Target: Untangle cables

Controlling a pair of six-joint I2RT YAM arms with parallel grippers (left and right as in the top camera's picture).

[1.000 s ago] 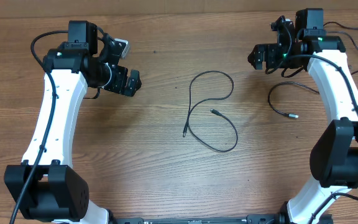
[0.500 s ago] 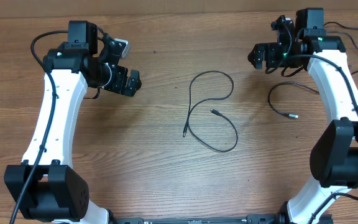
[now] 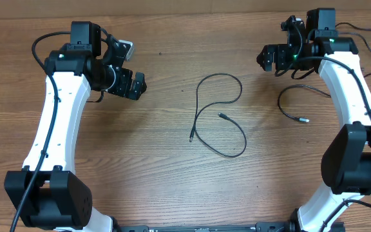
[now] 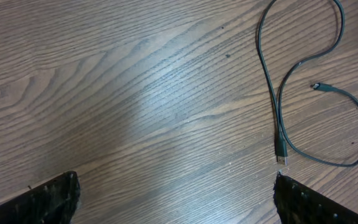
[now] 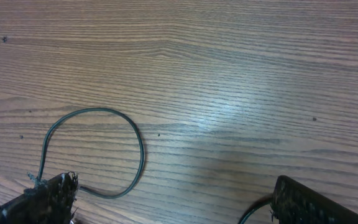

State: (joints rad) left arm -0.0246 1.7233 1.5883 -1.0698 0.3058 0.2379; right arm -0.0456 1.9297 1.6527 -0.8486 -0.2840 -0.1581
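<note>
Two black cables lie loose on the wooden table [image 3: 166, 161], well apart from each other. The looped cable [image 3: 196, 100] sits mid-table between the arms; in the left wrist view it [image 4: 269, 81] curls above the right-hand finger [image 4: 322, 202], with its plug just beside that fingertip. The left gripper [image 3: 134, 84] has its jaws spread wide, holding nothing. The second cable [image 3: 280, 103] arcs near the right arm, below the right gripper [image 3: 266, 59], whose jaws are likewise wide apart and empty. In the right wrist view its curve [image 5: 140, 140] meets the right-hand finger; contact cannot be told.
</note>
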